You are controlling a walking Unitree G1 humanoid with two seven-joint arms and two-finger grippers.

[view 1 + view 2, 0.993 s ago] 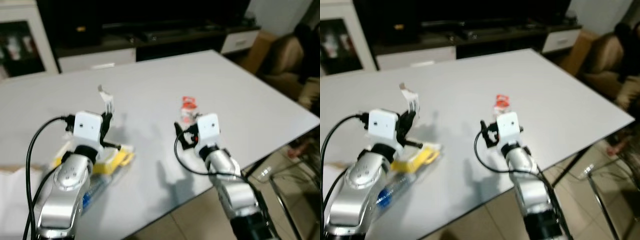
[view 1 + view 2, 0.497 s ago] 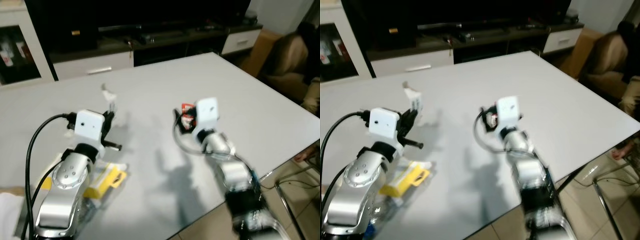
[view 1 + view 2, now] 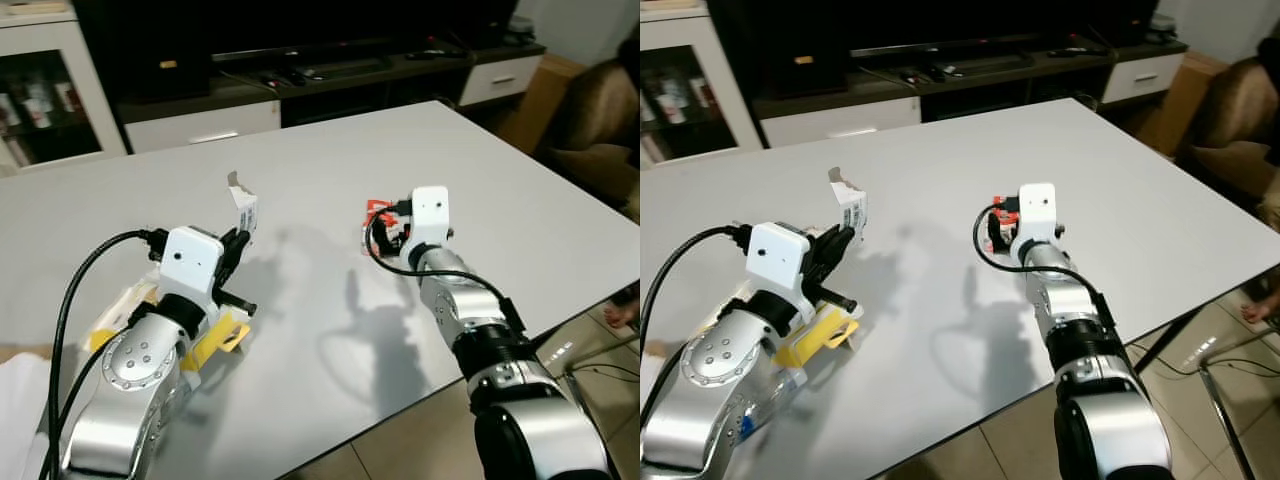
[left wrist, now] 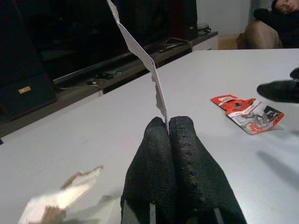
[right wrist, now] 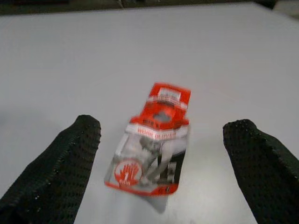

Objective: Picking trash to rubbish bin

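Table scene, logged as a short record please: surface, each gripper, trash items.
surface: white table
left gripper: jaws shut on torn card, held upright
right gripper: jaws open either side of red packet, which lies flat on the table
other trash: yellow packet under left arm; paper scrap on table

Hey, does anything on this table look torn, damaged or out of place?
The white paper scrap pinched in the left gripper has a ragged, torn edge. A red wrapper lies on the white table between the open right gripper's fingers.
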